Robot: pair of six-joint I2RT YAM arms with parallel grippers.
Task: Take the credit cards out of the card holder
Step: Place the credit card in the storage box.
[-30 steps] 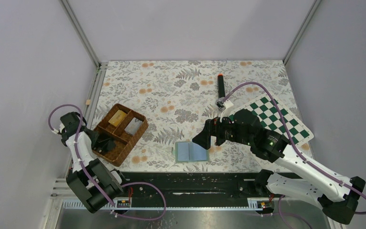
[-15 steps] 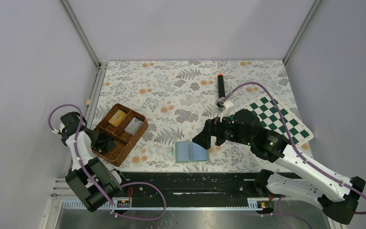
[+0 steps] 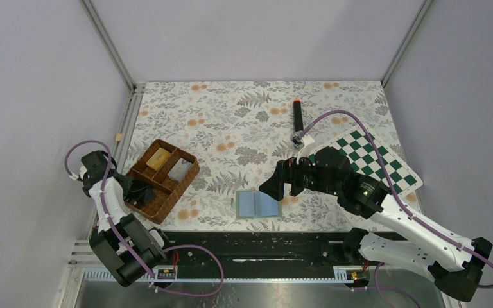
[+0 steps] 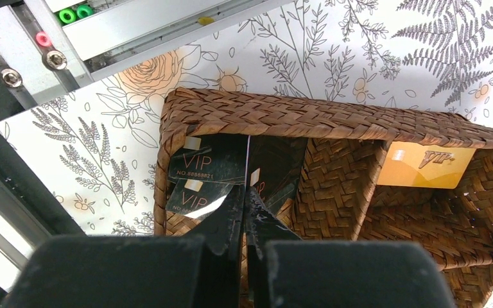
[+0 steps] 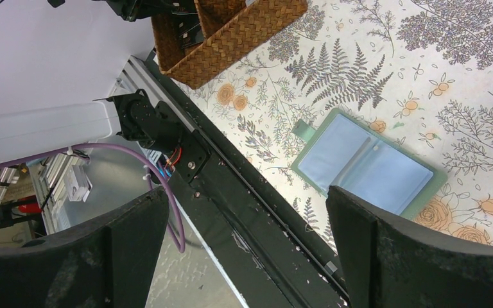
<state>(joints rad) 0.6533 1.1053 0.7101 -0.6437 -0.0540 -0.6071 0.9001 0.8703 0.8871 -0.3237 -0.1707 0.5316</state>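
The card holder (image 3: 258, 205) is a sage-green wallet lying open on the floral cloth, its light blue panels up; it also shows in the right wrist view (image 5: 366, 168). No cards show in it. My right gripper (image 3: 271, 188) hovers open and empty well above its right side, jaws wide apart (image 5: 247, 192). My left gripper (image 4: 247, 192) is shut on a thin credit card (image 4: 248, 154), seen edge-on, over the near compartment of the wicker tray (image 4: 282, 115). Dark grey "VIP" cards (image 4: 205, 168) lie in that compartment.
The brown wicker tray (image 3: 186, 181) also holds a silvery card (image 3: 178, 169) and a yellow "VIP" card. A green chessboard (image 3: 375, 157) lies at the right, a black marker with a red cap (image 3: 298, 115) behind it. The black base rail (image 3: 263, 247) runs along the near edge.
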